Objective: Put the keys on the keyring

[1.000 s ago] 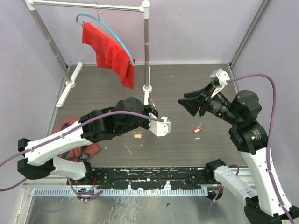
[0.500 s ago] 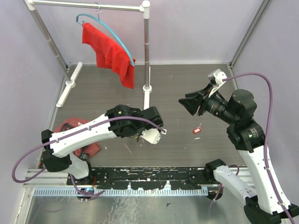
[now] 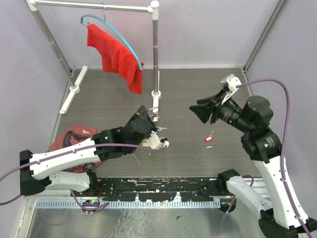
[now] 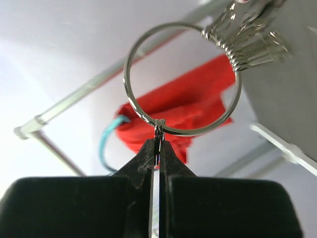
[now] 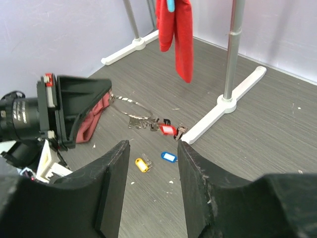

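My left gripper [image 4: 158,142] is shut on the keyring [image 4: 130,94], pinching the thin silver wire at its lowest point. A bunch of silver keys [image 4: 247,37] sits threaded on the ring's upper right. From the right wrist view, the left gripper [image 5: 74,111] holds the keyring [image 5: 130,105] out over the table, with keys [image 5: 142,124] and a red tag [image 5: 168,130] hanging from it. Another red-tagged key [image 3: 209,138] lies on the table below my right gripper [image 3: 200,110], which hovers open and empty. Its fingertips [image 5: 121,145] frame the view.
A yellow-tagged key [image 5: 142,164] and a blue-tagged key [image 5: 169,156] lie on the table. The rack's post [image 3: 156,59] and white foot [image 5: 233,96] stand just behind the ring. A red cloth [image 3: 116,54] hangs from a blue hanger. Another red cloth [image 3: 74,136] lies at left.
The left arm swung its wrist back and left toward the rack post and tilted the ring upward. The right arm stayed almost still, its jaws a touch wider.
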Controlling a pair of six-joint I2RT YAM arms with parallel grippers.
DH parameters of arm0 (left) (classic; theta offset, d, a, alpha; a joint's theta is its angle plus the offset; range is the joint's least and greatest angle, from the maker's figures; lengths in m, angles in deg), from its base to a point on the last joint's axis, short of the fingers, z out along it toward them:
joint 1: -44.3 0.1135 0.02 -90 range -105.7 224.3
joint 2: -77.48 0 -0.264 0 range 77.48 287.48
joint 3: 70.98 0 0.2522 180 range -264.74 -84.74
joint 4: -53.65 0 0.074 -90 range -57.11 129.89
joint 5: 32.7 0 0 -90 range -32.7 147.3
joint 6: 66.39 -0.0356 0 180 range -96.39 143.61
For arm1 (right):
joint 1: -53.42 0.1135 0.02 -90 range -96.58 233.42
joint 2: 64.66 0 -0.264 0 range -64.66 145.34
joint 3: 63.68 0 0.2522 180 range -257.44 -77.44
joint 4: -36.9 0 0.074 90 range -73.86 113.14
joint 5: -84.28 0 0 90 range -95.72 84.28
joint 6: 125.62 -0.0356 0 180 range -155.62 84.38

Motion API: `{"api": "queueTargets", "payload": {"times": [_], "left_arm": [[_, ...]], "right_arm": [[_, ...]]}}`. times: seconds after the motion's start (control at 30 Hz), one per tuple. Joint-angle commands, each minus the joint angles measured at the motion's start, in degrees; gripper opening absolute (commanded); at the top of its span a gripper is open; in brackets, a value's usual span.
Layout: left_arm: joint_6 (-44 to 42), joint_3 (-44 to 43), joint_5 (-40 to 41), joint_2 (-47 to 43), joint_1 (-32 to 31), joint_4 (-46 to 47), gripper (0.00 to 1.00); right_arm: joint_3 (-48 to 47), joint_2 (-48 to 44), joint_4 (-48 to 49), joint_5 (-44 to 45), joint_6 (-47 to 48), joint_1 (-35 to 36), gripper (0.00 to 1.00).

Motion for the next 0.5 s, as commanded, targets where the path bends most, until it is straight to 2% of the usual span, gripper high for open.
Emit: {"api": "queueTargets", "payload": {"times": [0.0,0.1,0.23,0.37,0.47], "left_arm": [[-19.07,1.64,-6.63,-3.22,-0.01,27.03,0.0],[-26.42,1.91,-12.8,-3.77,0.07,31.38,0.0],[-31.09,0.88,-19.12,-2.8,0.29,34.95,0.0],[-34.33,0.75,-23.45,-2.25,1.15,34.87,0.0],[-35.41,0.79,-24.81,-2.34,1.39,33.52,0.0]], "right_arm": [[-2.52,0.06,1.72,-6.46,2.84,-0.17,0.51],[-3.72,0.12,4.52,-10.34,2.99,-0.08,0.56],[-4.07,-0.28,10.76,-11.91,-1.75,0.45,0.6],[-2.54,-1.55,13.89,-13.22,0.78,0.46,0.61],[-2.13,-0.99,13.1,-13.79,2.47,0.38,0.58]]}}
